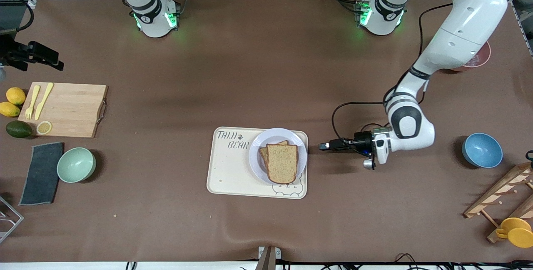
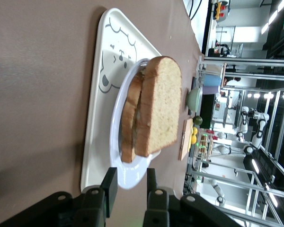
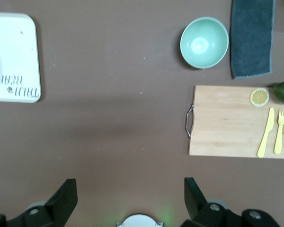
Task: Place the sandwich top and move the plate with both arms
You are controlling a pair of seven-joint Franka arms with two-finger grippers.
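Observation:
The sandwich top (image 1: 282, 163), a speckled brown bread slice, lies on another slice on the pale round plate (image 1: 257, 150). The plate sits on the cream bear tray (image 1: 229, 170), at the tray's end toward the left arm. My left gripper (image 1: 324, 146) lies level and low beside that tray end, pointing at the plate. In the left wrist view the gripper (image 2: 130, 183) is open and empty, with the plate rim (image 2: 114, 130) just ahead of the fingertips and the sandwich top (image 2: 161, 104) above it. My right gripper (image 3: 130, 198) is open and empty, high over bare table; it is at the left edge of the front view.
A blue bowl (image 1: 482, 150), a wooden rack (image 1: 504, 197) and a pink bowl (image 1: 479, 58) stand toward the left arm's end. A green bowl (image 1: 76, 164), a grey cloth (image 1: 41, 173) and a cutting board (image 1: 68, 109) with cutlery lie toward the right arm's end.

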